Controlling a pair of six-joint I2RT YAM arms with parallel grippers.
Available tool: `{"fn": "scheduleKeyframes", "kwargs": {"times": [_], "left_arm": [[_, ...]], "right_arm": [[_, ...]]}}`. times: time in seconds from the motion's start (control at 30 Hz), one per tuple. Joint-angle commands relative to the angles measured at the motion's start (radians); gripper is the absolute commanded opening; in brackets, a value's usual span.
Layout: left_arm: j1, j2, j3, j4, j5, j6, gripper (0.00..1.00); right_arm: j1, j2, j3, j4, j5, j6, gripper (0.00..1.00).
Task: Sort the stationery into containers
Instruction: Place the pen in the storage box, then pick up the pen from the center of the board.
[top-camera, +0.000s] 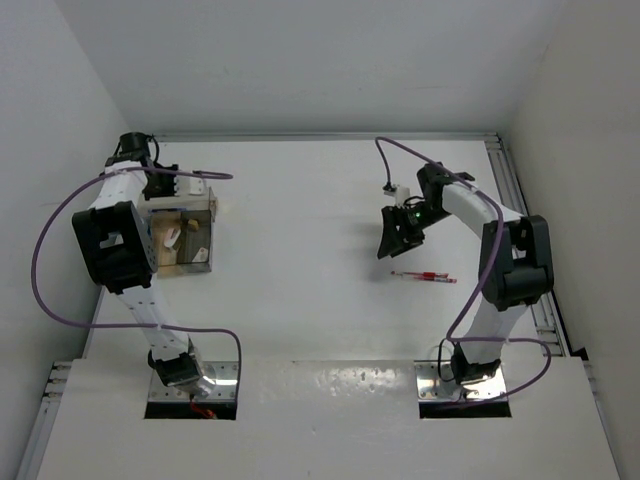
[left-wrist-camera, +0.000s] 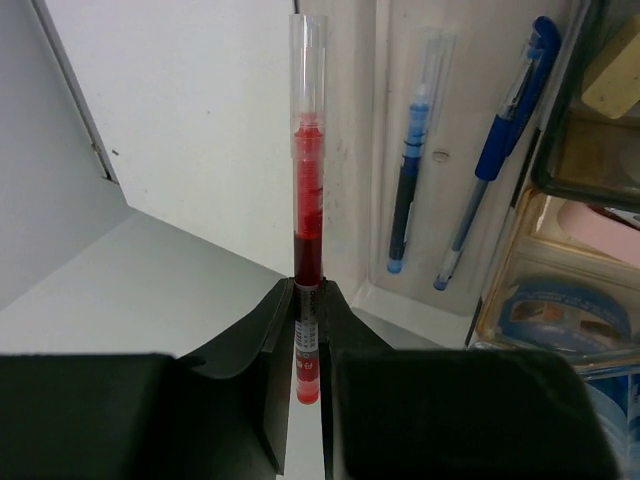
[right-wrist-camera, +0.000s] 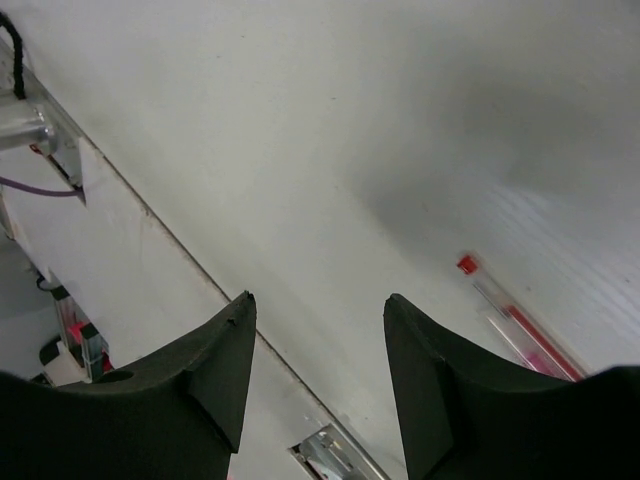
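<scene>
While beside box (left-wrist-camera: 455, 100) edge, 1 red pen (left-wrist-camera: 308, 190).

The left arm (top-camera: 120, 250) and right arm (top-camera: 500, 250) are built of white tubular links and boxy black joint housings, each trailed by a thin purple cable (top-camera: 40, 250) looped back from the tool end to a shiny silver base plate (top-camera: 222, 375), with matte black wedge-shaped fingers (right-wrist-camera: 215, 370) and a green light (top-camera: 409, 211) behind the right gripper (right-wrist-camera: 320, 310).
</scene>
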Motion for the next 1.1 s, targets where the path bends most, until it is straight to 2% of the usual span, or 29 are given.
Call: {"fn": "scheduleKeyframes", "kwargs": {"times": [0.0,0.1,0.13,0.23,0.4,0.6,0.67,0.8,0.87,0.93,1.07], "left_arm": [[0.004,-0.015,-0.032,0.021,0.004,0.018,0.06],[0.005,-0.015,-0.031,0.032,0.001,-0.016,0.18],[0.004,-0.013,-0.023,0.030,0.001,-0.039,0.27],[-0.004,-0.013,0.003,0.036,-0.002,-0.131,0.42],[-0.025,-0.027,0.139,-0.025,0.033,-0.284,0.51],[-0.071,-0.117,0.323,-0.126,0.160,-0.654,0.53],[-0.094,-0.169,0.370,-0.215,0.215,-0.754,0.53],[-0.156,-0.294,0.279,-0.249,0.396,-0.951,0.55],[-0.179,-0.373,0.180,-0.217,0.468,-1.019,0.55],[-0.200,-0.453,0.075,-0.192,0.527,-1.048,0.56],[-0.243,-0.606,-0.093,-0.088,0.536,-1.098,0.58]], "right_arm": [[-0.021,-0.015,0.032,-0.033,0.040,-0.055,0.53],[-0.032,-0.032,0.029,-0.046,0.109,-0.084,0.53],[-0.035,-0.043,0.031,-0.049,0.126,-0.093,0.53],[-0.055,-0.063,0.034,-0.063,0.195,-0.122,0.53],[-0.095,-0.107,0.035,-0.093,0.267,-0.184,0.53],[-0.133,-0.170,-0.008,-0.118,0.388,-0.339,0.51],[-0.148,-0.181,-0.047,-0.112,0.428,-0.404,0.47],[-0.179,-0.201,-0.114,-0.078,0.508,-0.480,0.34],[-0.193,-0.208,-0.152,-0.051,0.520,-0.515,0.28],[-0.216,-0.218,-0.189,-0.023,0.543,-0.547,0.27],[-0.263,-0.210,-0.216,0.000,0.557,-0.593,0.27]]}}
